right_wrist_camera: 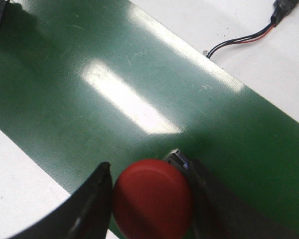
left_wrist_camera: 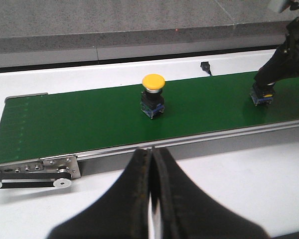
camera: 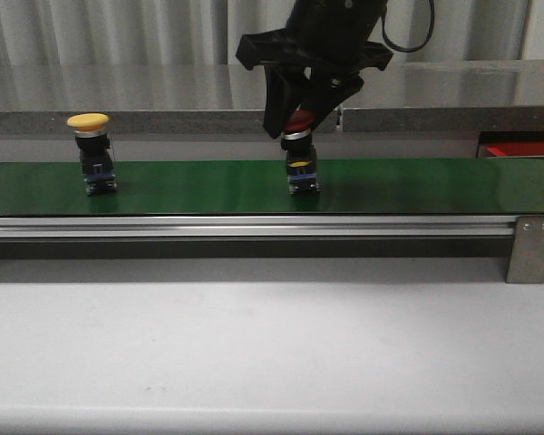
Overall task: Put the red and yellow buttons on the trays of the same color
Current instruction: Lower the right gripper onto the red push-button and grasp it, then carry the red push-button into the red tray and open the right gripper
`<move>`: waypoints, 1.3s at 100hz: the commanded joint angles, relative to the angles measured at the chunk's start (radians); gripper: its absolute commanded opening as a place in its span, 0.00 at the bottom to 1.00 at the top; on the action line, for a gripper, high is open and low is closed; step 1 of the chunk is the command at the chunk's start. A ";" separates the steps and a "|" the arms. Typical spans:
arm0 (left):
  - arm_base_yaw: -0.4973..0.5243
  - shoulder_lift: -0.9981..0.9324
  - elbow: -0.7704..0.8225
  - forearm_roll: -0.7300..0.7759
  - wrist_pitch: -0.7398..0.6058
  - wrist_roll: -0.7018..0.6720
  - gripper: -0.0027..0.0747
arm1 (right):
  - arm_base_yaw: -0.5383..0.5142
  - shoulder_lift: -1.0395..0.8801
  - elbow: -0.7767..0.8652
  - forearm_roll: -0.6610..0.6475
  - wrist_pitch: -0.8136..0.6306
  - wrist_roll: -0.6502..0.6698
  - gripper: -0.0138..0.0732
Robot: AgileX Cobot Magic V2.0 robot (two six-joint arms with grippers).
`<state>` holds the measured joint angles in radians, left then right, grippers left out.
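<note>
The right gripper (camera: 301, 116) clasps the red button (camera: 298, 121) mid-belt (camera: 199, 186); the left gripper (left_wrist_camera: 150, 199) is clenched empty. Yellow button (camera: 89, 121) waits; nothing is sorted yet.

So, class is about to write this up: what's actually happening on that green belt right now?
The right gripper has its fingers on either side of the red button, which stands upright on the green conveyor belt; whether they are squeezing it yet is unclear. The yellow button stands untouched further along the belt, on the robot's left. The left gripper is shut and empty, off the belt. A red tray is partly in view at the far right, behind the belt.
</note>
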<state>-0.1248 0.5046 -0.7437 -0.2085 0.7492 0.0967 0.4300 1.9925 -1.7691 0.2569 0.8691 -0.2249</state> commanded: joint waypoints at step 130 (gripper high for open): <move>-0.007 0.005 -0.026 -0.013 -0.066 -0.001 0.01 | -0.788 -0.257 0.118 0.042 -0.201 0.064 0.25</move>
<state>-0.1248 0.5046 -0.7437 -0.2085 0.7492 0.0967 -0.3255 1.7897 -1.6551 0.2697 0.7745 -0.1657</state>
